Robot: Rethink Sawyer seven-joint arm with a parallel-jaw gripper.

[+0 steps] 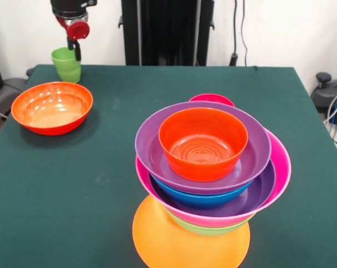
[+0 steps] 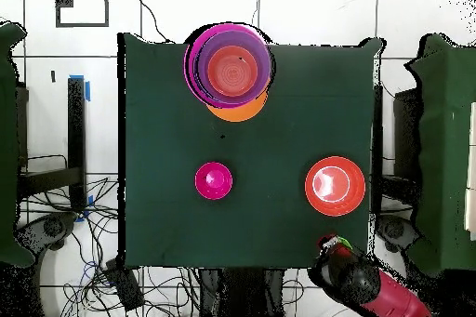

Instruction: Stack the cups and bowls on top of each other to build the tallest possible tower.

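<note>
The tower [image 1: 210, 173] stands at the near middle of the table: an upturned orange bowl [image 1: 185, 240] at the base, then green, pink, purple, blue and purple bowls nested upright, with a red-orange bowl [image 1: 203, 142] on top. In the overhead view the tower [image 2: 230, 64] is at the top edge of the table. The light-green cup [image 1: 65, 66] stands upright at the far left corner. My gripper [image 1: 74, 49] hangs right at the cup's rim, and whether it grips the cup is unclear. The overhead view shows the gripper [image 2: 332, 244] over a sliver of the green cup [image 2: 343, 241].
A loose red-orange bowl [image 1: 52, 107] sits upright at the left, just in front of the cup; overhead it is the red-orange bowl [image 2: 334, 186]. A small magenta bowl [image 1: 212, 99] stands behind the tower, seen overhead as the magenta bowl [image 2: 214, 180].
</note>
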